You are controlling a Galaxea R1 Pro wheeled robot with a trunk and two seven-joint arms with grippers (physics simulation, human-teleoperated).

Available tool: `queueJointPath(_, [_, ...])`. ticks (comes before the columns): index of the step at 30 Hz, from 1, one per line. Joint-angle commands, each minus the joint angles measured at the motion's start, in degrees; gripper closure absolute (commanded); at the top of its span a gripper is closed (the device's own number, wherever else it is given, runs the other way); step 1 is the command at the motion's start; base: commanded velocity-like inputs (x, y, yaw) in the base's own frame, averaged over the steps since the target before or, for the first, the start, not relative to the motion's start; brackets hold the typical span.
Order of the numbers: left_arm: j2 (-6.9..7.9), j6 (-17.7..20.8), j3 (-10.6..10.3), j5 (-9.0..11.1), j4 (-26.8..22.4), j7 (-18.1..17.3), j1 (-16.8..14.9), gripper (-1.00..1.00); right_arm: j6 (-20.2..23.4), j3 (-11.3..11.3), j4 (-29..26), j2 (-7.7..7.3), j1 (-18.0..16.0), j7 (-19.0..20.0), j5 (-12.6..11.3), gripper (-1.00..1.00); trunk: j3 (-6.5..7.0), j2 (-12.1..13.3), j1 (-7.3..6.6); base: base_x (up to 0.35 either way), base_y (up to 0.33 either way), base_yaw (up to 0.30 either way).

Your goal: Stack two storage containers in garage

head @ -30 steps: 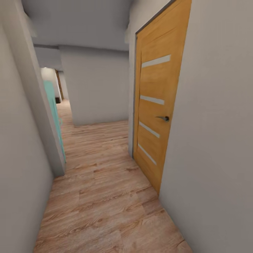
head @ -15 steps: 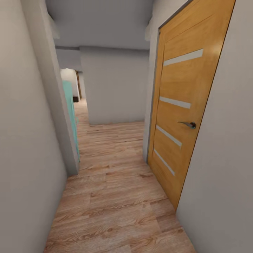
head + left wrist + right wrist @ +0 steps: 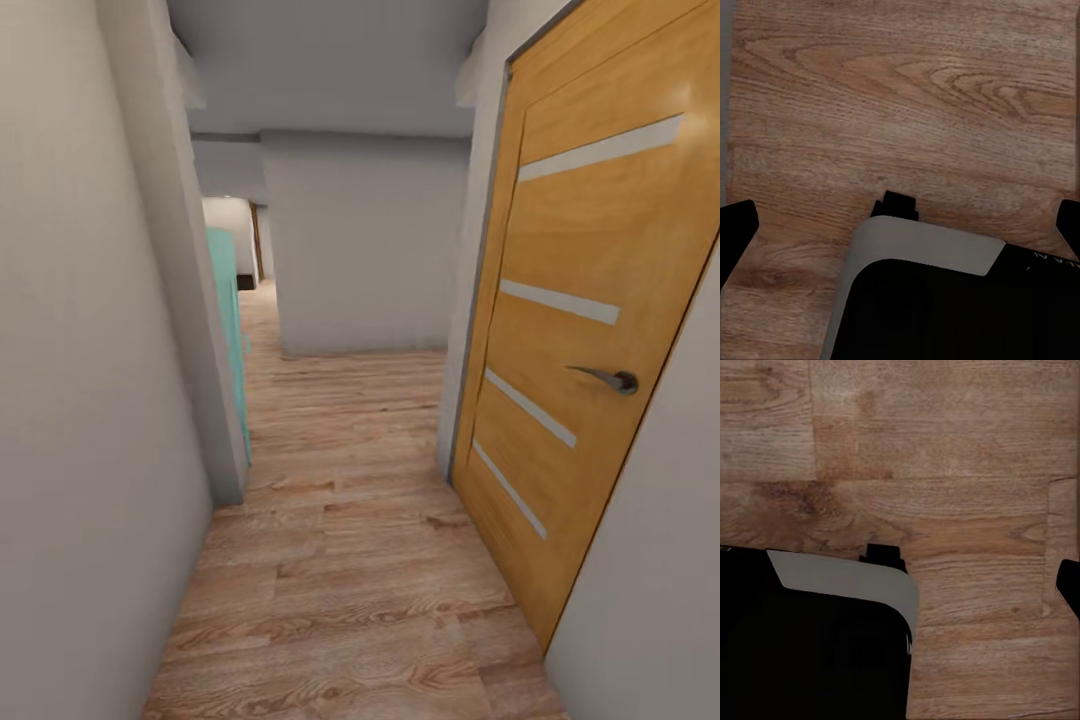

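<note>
Head view: hallway, wood floor (image 3: 340, 560), orange door (image 3: 590, 330)

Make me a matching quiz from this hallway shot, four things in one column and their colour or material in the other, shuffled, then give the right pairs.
Things:
1. door
2. door handle
3. floor
4. panel past the wall corner on the robot's left

Looks:
A. teal
B. light wood planks
C. dark metal
D. orange-brown wood with pale stripes

Pairs: 1-D, 2-C, 3-B, 4-A
</note>
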Motion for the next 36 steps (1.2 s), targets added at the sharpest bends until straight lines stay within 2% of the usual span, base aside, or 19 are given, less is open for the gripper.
queueJointPath(1, [0.02,0.1,0.3,0.0,0.0,0.1,0.0,-1.0,-0.4,0.6,0.2,0.01,-0.1,-0.1,-0.4,-1.0,-0.06,0.0,0.03,0.32,0.0,0.003])
queueJointPath(14, [0.06,0.3,0.3,0.0,0.0,0.1,0.0,-1.0,-0.1,0.7,0.2,0.33,-0.1,-0.1,-0.3,-1.0,-0.06,0.0,0.03,0.32,-0.017,0.0])
queueJointPath(36, [0.06,0.3,0.3,0.1,0.0,0.1,0.0,-1.0,-0.6,0.3,0.2,0.32,-0.1,-0.1,-0.5,-1.0,-0.06,0.0,0.03,0.32,-0.117,0.011])
